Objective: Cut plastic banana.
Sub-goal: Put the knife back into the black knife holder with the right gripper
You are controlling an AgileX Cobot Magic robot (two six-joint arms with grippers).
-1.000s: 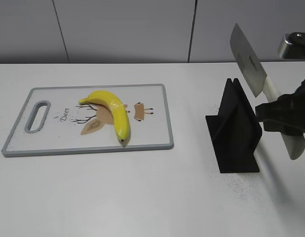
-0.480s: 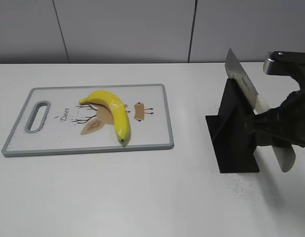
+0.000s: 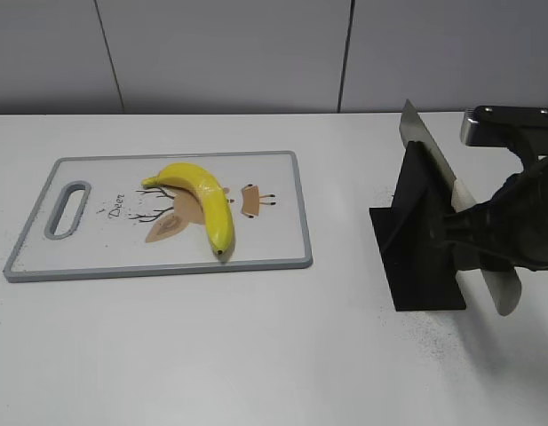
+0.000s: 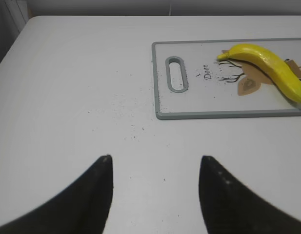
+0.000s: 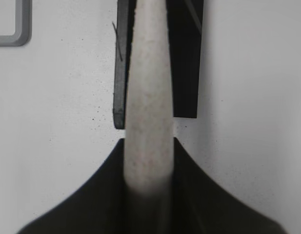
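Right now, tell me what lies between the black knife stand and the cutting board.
Nothing: in the exterior view, only bare white table separates the black knife stand from the cutting board, on which the plastic banana lies.

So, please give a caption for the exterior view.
Right gripper holds knife at black stand; plastic banana lies uncut on cutting board.

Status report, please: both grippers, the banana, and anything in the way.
Left gripper open, empty, short of the cutting board. Right gripper shut on knife handle, blade in black stand. Plastic banana uncut on the board. Path looks clear.
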